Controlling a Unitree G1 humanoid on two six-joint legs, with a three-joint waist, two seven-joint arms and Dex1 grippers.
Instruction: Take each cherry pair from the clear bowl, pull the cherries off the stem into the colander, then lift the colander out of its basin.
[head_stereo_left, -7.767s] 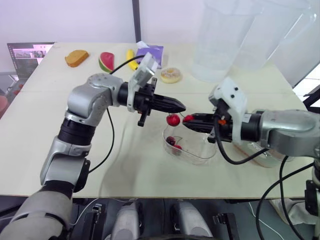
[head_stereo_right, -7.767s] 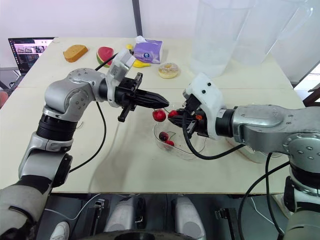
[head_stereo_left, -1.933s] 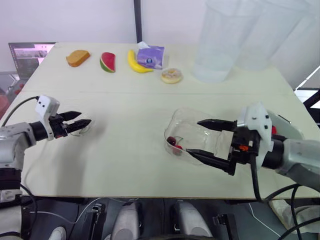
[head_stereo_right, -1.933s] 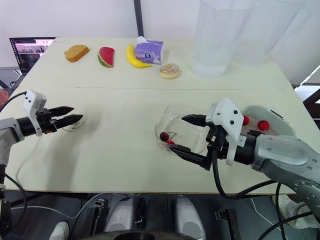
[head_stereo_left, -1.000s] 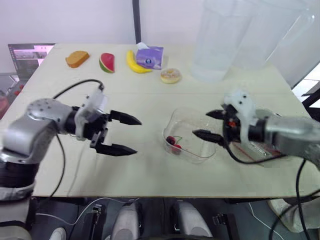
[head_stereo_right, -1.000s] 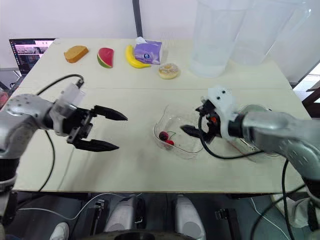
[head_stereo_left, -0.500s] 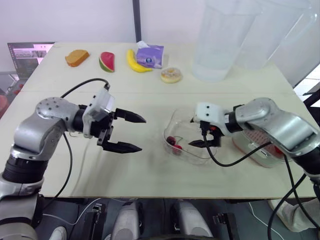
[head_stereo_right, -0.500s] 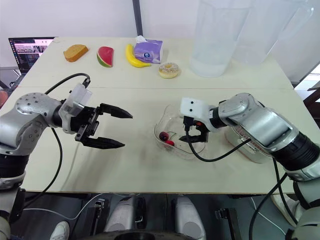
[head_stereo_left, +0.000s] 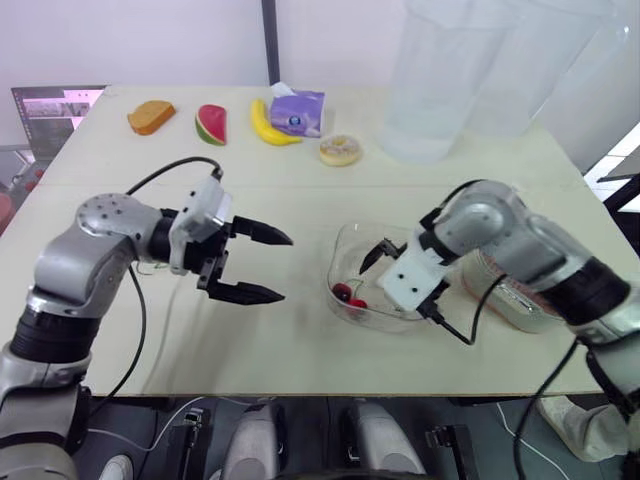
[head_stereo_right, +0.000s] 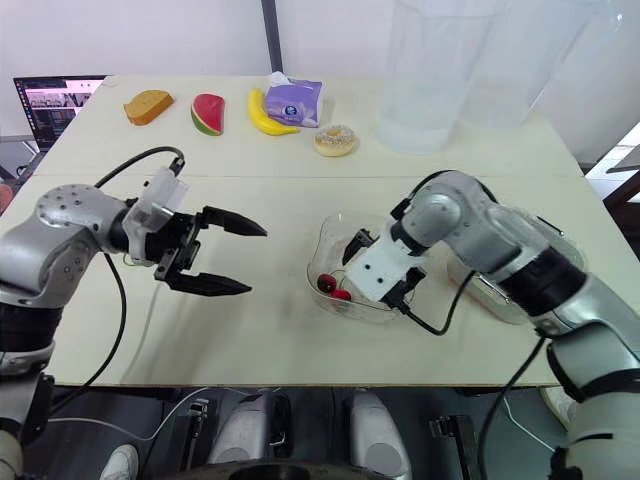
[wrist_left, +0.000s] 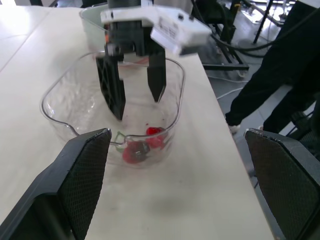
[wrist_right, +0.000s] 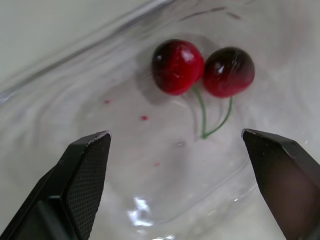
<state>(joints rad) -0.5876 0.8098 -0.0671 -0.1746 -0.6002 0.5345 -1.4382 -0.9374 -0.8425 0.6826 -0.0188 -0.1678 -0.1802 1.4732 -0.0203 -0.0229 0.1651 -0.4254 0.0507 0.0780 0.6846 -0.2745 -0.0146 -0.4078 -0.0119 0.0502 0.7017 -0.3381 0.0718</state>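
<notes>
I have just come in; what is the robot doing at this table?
The robot is working on cherries. Its right pincer is open and reaches down into the clear bowl, just above a cherry pair that lies on the bottom, not yet gripped. The left pincer is open too and hovers over the table beside the bowl, holding nothing.

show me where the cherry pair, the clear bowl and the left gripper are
cherry pair (wrist_right: 177, 66), right wrist view, on the brighter red cherry
clear bowl (wrist_left: 70, 100), left wrist view, on its bare side wall
left gripper (head_stereo_right: 257, 260), right eye view, midway between its open fingertips
</notes>
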